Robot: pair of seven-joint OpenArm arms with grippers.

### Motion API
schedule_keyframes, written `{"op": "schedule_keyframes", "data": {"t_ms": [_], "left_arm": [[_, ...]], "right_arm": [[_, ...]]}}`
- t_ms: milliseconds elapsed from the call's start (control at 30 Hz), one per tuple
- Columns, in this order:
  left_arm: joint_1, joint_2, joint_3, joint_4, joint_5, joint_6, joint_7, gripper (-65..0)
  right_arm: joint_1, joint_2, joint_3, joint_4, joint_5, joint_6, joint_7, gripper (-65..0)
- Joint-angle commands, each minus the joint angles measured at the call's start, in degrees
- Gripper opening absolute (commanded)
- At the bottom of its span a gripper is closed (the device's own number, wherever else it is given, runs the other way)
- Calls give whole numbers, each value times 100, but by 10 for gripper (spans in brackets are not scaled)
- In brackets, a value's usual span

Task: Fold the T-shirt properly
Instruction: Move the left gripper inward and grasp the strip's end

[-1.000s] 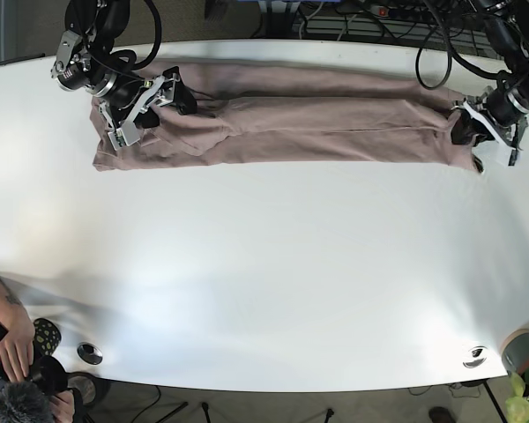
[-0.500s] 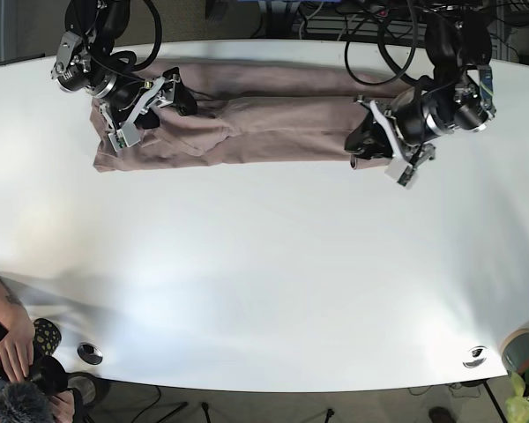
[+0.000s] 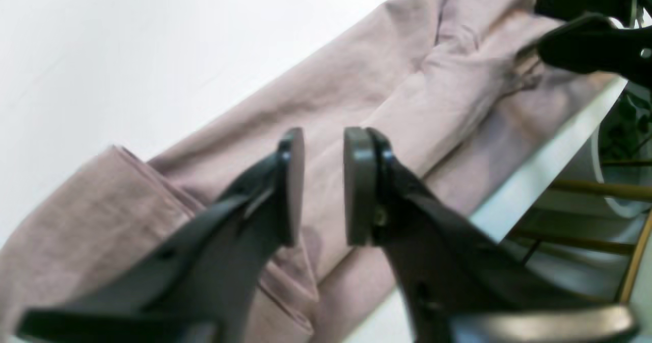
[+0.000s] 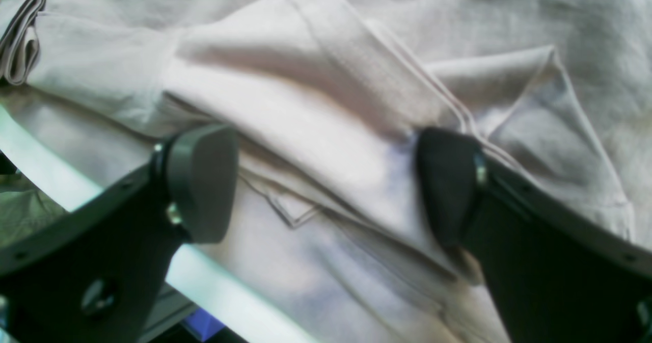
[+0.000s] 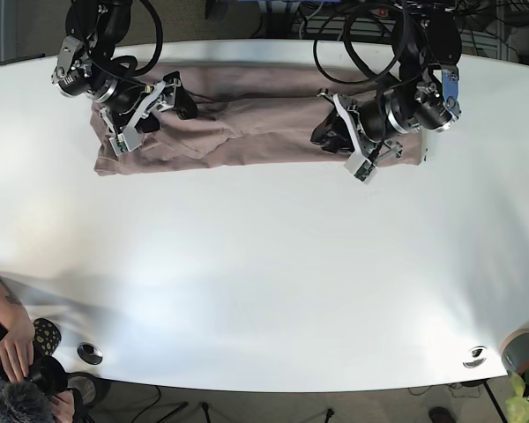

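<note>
The dusty-pink T-shirt (image 5: pixel 247 123) lies as a long narrow band along the table's far edge. Its right end is doubled back over itself. My left gripper (image 5: pixel 328 134) hovers over that doubled part. In the left wrist view its pads (image 3: pixel 293 185) stand a narrow gap apart, with no cloth showing between them, only the T-shirt (image 3: pixel 356 78) lying below. My right gripper (image 5: pixel 163 110) sits over the shirt's left end. It is wide open in the right wrist view (image 4: pixel 326 180), straddling a raised fold of the T-shirt (image 4: pixel 326 103).
The white table (image 5: pixel 264 264) stretches in front of the shirt. Its far edge (image 3: pixel 550 154) runs right beside the cloth. A person with a camera (image 5: pixel 18 370) crouches at the front left corner. Two metal grommets (image 5: pixel 90 353) (image 5: pixel 474 356) sit near the front edge.
My left gripper swept from the table's right end toward the middle, drawing the shirt's right end over itself; the band is now shorter. The right gripper barely moved.
</note>
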Motion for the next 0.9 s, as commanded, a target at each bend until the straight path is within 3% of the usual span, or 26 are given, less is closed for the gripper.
{"op": "schedule_keyframes", "data": {"t_ms": [0, 100, 167, 333, 600, 733, 867], "left_arm": [[-43, -24, -56, 137, -66, 7, -90, -413], [-26, -165, -293, 172, -58, 94, -90, -321], [-26, -367, -232, 269, -49, 499, -90, -292], [-26, -868, 182, 410, 48, 1202, -90, -281], [-26, -1229, 261, 471, 953, 1237, -90, -279], [27, -1361, 305, 471, 1024, 1220, -90, -279], [89, -1475, 797, 471, 1024, 1114, -90, -279]], "right_arm": [[43, 26, 3, 16, -23, -12, -44, -119], [43, 26, 3, 16, -23, -12, -44, -119], [51, 26, 3, 7, -23, -12, -44, -119], [51, 26, 3, 7, -23, -12, -44, -119], [60, 26, -6, -2, -23, -12, -44, -119], [60, 26, -6, -2, -23, -12, -44, -119], [60, 26, -6, -2, -23, -12, -44, -119]]}}
